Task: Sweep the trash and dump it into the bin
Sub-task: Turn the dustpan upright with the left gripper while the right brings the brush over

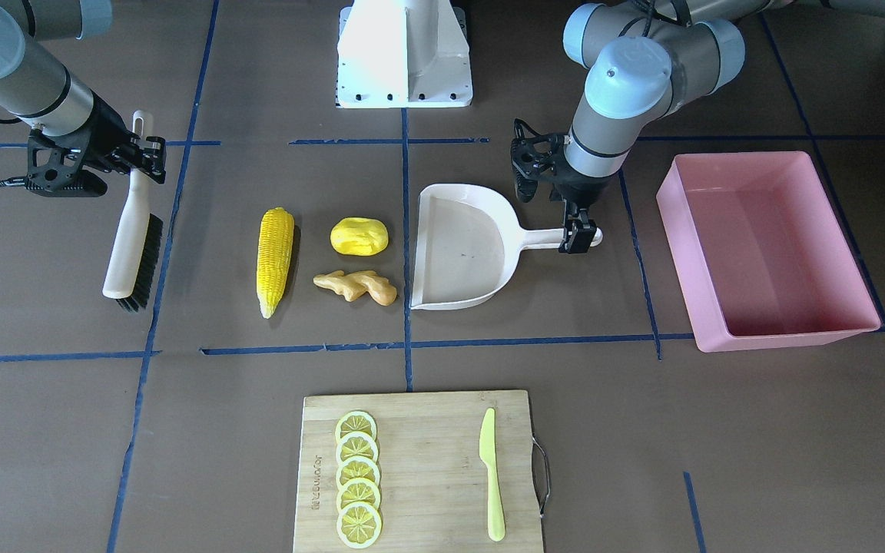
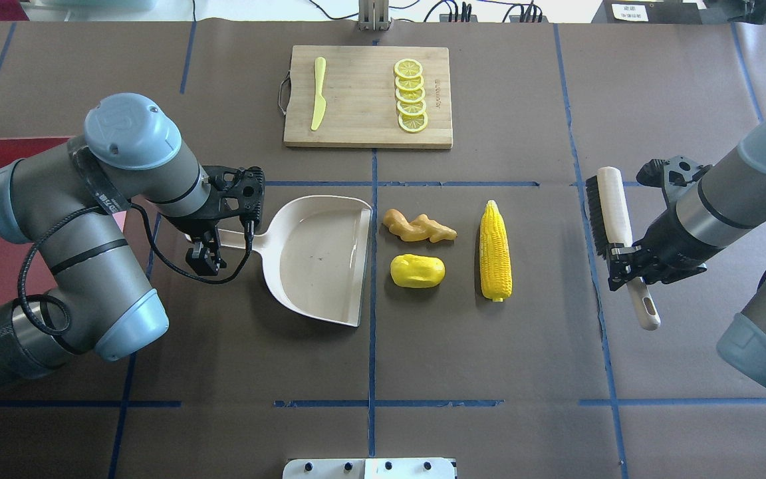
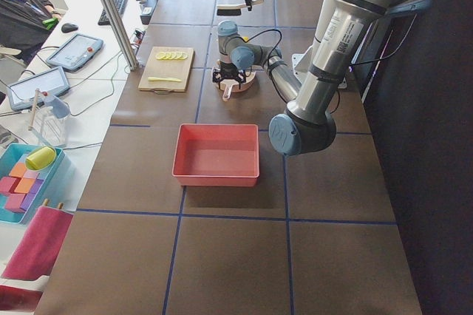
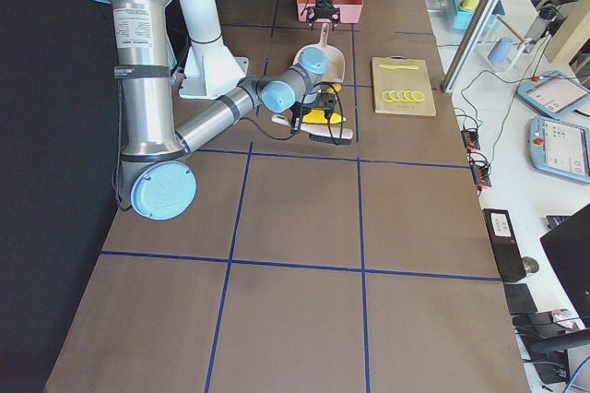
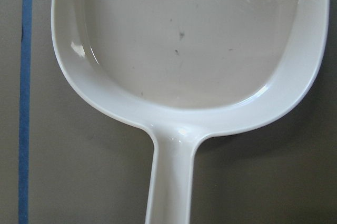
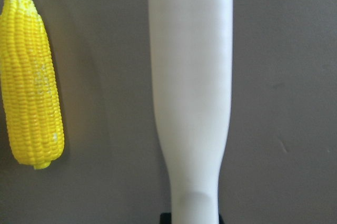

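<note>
While the three toy foods lay unswept, we judged the sweep about to begin. Our left pincer (image 1: 579,234) seemed open above the handle end of the cream plastic dustpan (image 1: 462,250), though its wrist camera showed no fingers. Our right pincer (image 1: 147,151) was closed on the white-handled brush with black bristles (image 1: 134,230).

The yellow corn cob (image 1: 275,261), the rounded yellow potato-like lump (image 1: 359,236) and the knobbly tan-orange ginger root (image 1: 356,286) sat between brush and dustpan. The lump and root were just beside the pan's open lip, the cob farther off.

We thought the brush should drop bristles-down behind the cob and push all three in one flat stroke. The left arm should meanwhile press the lip to the bench (image 1: 243,461) so nothing slid under.

The large rectangular pink plastic tub (image 1: 773,246) stood empty beyond the dustpan's handle. Brown paper with blue tape lines covered the bench. A wooden cutting board (image 1: 427,461) carried lemon slices (image 1: 356,476) and a yellow-green knife (image 1: 492,476), well apart from the stroke. Tablets (image 3: 74,50) lay on a white side surface.
</note>
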Motion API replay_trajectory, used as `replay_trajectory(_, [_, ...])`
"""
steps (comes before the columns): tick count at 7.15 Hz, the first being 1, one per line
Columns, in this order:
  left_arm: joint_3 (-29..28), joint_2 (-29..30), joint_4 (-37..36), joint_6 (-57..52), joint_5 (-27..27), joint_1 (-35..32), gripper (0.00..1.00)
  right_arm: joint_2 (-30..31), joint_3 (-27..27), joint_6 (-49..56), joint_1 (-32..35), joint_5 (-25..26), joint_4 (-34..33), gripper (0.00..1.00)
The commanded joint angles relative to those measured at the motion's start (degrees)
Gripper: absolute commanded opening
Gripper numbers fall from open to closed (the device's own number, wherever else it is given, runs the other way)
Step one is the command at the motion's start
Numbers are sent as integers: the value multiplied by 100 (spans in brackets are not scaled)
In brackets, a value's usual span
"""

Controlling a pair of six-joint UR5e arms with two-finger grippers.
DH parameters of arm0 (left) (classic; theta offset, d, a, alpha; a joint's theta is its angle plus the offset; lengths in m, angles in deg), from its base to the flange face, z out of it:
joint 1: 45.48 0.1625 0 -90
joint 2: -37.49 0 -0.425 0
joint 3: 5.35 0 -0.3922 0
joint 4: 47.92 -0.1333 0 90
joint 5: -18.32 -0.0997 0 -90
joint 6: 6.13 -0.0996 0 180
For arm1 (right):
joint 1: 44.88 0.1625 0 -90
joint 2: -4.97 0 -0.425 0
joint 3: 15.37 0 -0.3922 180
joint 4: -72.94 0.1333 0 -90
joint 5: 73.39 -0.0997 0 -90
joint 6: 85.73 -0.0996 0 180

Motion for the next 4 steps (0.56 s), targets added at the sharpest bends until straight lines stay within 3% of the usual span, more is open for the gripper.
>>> replay_trajectory(1, [-182, 72, 17, -60, -121, -6, 98, -48, 10, 0, -49, 3, 0, 0])
replay_trajectory(3, [-252, 37, 0, -51, -121, 150, 98, -83, 28, 9, -66, -6, 0, 0])
replay_trajectory(4, [-261, 19, -26, -42, -130, 204, 90, -92, 19, 9, -66, -6, 0, 0])
